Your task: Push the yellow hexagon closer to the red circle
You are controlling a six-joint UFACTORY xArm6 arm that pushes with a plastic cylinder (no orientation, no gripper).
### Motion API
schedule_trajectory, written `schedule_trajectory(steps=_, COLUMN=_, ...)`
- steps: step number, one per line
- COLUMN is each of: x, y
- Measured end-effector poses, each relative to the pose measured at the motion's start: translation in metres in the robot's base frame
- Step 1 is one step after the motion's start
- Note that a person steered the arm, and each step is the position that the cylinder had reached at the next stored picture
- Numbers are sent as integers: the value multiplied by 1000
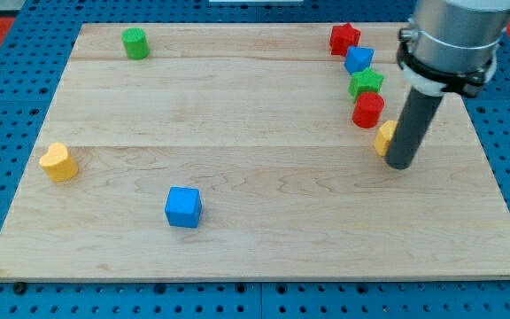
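At the far left of the frame, a little below mid-height, a yellow heart sits near the left edge of the wooden board. In the upper left, close to the board's top edge, stands a green cylinder. Lower down, left of centre, a blue cube lies alone, well apart from the rest. Toward the upper right a loose column of blocks runs downward: a red star at the top, a blue block just below and right of it, whose shape I cannot make out for sure, then a green star, then the red circle at the bottom of the column, touching or nearly touching the green star. Just right of and slightly below the red circle, the yellow hexagon shows its left side, its right part hidden behind the rod. My tip rests on the board at the hexagon's right and lower side, touching it or just beside it; I cannot tell which. The arm carries no claw, only the dark rod, so nothing is open, closed or gripped. The arm's grey body fills the upper right corner
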State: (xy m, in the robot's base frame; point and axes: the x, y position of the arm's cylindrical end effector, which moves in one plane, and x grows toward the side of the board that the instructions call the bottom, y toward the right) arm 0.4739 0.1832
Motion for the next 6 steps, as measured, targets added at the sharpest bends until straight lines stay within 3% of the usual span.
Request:
schedule_trajectory(steps=3, x=0, y=31)
schedule_trajectory(steps=6, x=-27, y=25)
